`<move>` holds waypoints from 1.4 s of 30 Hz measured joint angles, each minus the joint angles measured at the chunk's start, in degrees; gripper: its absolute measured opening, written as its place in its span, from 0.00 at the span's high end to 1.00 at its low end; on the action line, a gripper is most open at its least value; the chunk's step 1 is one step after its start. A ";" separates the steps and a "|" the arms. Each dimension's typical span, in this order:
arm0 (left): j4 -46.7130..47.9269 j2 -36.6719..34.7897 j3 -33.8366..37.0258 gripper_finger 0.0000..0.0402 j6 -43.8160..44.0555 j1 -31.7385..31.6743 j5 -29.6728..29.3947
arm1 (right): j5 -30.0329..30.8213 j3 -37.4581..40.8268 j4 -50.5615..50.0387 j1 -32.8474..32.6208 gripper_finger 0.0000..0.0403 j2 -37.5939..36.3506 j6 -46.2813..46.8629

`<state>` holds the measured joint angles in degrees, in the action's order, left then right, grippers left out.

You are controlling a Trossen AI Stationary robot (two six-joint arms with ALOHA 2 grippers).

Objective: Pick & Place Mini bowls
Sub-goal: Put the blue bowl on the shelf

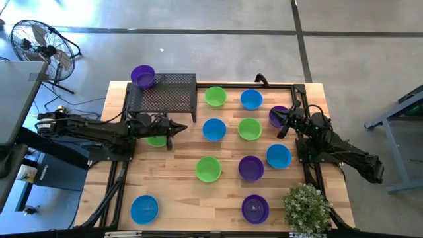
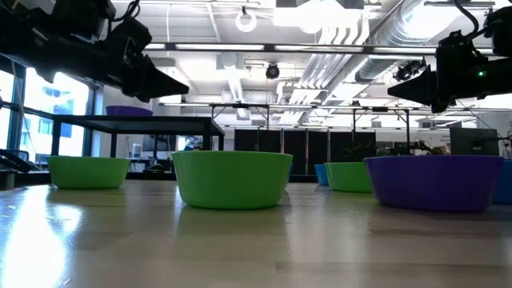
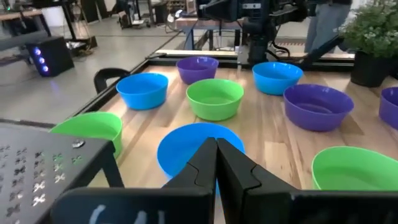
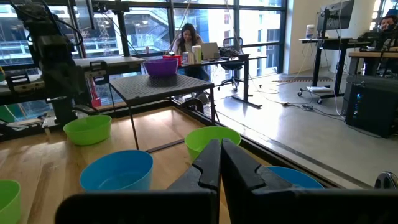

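Several mini bowls in green, blue and purple stand upright on the wooden table, among them a blue bowl (image 1: pixel 213 129), a green bowl (image 1: pixel 249 129) and a purple bowl (image 1: pixel 251 168). One purple bowl (image 1: pixel 143 76) sits on the black mesh rack (image 1: pixel 162 96). My left gripper (image 1: pixel 184 126) (image 3: pixel 216 144) is shut and empty. It hovers above the table beside the rack, pointing at the blue bowl (image 3: pixel 186 146). A green bowl (image 1: pixel 156 140) lies partly under its arm. My right gripper (image 1: pixel 273 113) (image 4: pixel 221 143) is shut and empty, raised over a purple bowl (image 1: pixel 279 116) near the right edge.
A potted plant (image 1: pixel 307 206) stands at the near right corner. The rack fills the far left corner. A black frame (image 1: pixel 304 92) runs along the table's edges. Bare wood shows near the table's near edge, between the blue bowl (image 1: pixel 144 209) and the purple bowl (image 1: pixel 255 209).
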<state>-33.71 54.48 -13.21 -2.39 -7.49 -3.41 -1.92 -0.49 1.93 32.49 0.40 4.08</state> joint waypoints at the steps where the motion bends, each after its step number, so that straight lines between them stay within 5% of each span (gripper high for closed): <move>1: 0.01 0.00 0.00 1.00 -0.23 0.00 0.36 | 0.01 0.00 0.00 -0.02 1.00 0.00 -0.01; 35: -4.58 0.04 -0.11 1.00 -3.67 0.00 3.02 | -0.04 0.00 0.25 0.00 1.00 0.02 0.00; 42: -6.53 1.73 -0.13 1.00 -6.29 -0.02 2.84 | -1.20 0.00 5.53 -0.02 1.00 0.02 10.31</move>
<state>-40.25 56.20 -13.34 -8.68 -7.51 -0.58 -3.12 -0.49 7.47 32.47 0.42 14.38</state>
